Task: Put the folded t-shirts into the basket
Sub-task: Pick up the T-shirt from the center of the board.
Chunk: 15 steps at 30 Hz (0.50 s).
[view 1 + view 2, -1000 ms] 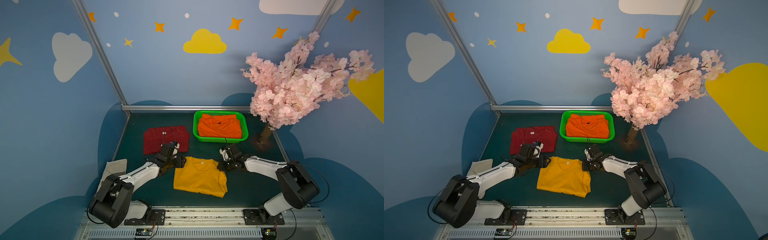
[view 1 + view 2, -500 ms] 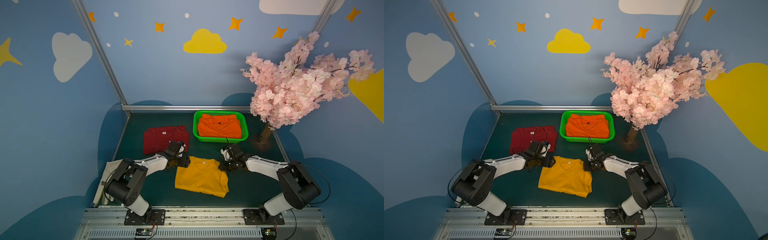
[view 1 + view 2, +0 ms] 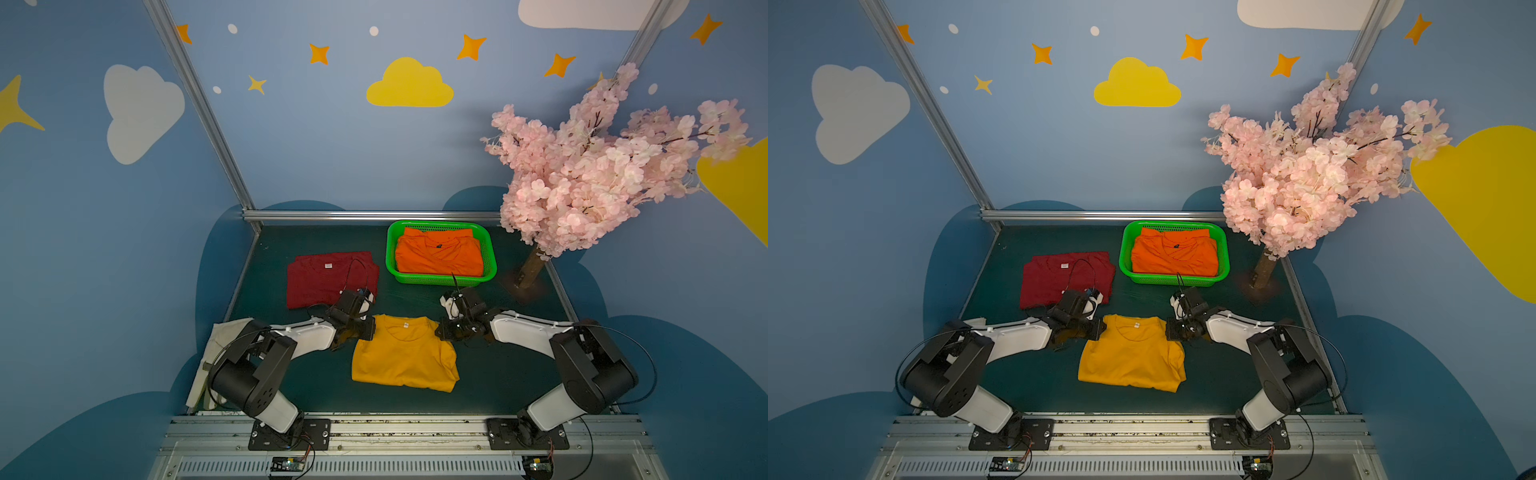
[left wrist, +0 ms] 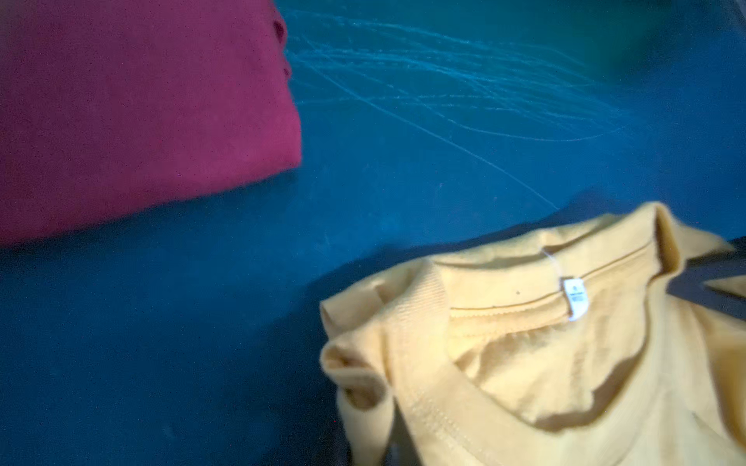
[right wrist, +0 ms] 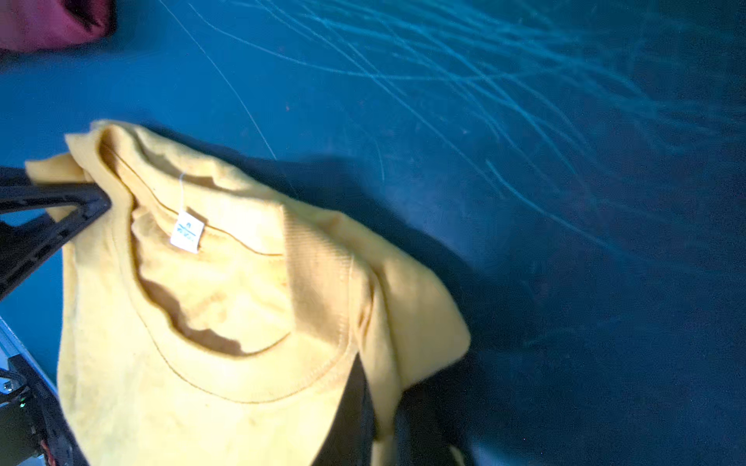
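A mustard yellow folded t-shirt point(image 3: 405, 353) point(image 3: 1131, 353) lies mid-table. My left gripper point(image 3: 366, 331) point(image 3: 1098, 330) is shut on its back-left collar corner, and my right gripper point(image 3: 441, 331) point(image 3: 1170, 330) is shut on the opposite collar corner. In the left wrist view the yellow cloth point(image 4: 565, 343) bunches into my left gripper point(image 4: 375, 444). In the right wrist view the shirt point(image 5: 222, 302) is pinched in my right gripper point(image 5: 379, 435). A dark red t-shirt point(image 3: 330, 278) point(image 4: 141, 113) lies flat further back on the left. The green basket point(image 3: 390, 249) point(image 3: 1122, 253) holds an orange t-shirt point(image 3: 438, 257).
A pink blossom tree point(image 3: 602, 166) stands at the back right, its trunk point(image 3: 530, 270) beside the basket. A whitish cloth point(image 3: 216, 353) lies off the table's left edge by my left arm. A metal rail point(image 3: 374, 424) runs along the front.
My left gripper has slid right to the yellow shirt's collar corner and shut on it. The right gripper has kept its grip and place.
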Available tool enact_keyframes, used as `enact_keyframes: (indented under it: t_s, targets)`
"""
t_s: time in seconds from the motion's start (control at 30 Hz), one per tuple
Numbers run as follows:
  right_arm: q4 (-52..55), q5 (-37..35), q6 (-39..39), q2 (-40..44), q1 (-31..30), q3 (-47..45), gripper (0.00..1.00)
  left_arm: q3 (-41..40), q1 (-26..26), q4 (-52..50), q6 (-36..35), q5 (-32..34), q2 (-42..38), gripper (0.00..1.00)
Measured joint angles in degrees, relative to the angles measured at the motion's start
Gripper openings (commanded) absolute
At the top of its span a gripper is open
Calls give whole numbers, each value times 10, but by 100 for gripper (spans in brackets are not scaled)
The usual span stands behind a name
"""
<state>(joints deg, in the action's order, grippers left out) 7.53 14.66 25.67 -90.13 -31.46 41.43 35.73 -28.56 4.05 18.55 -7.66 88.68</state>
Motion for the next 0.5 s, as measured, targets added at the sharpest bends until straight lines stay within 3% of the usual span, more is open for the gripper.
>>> enact_keyframes:
  t_s: [0.27,0.5]
  targets:
    - [-33,-11,-31,85,1,-31,0,-90,18,48,42,-30,-150,2]
    - [-52,-20,-58,181,2,-48,0,-103,21,73,53,-32,-239,3]
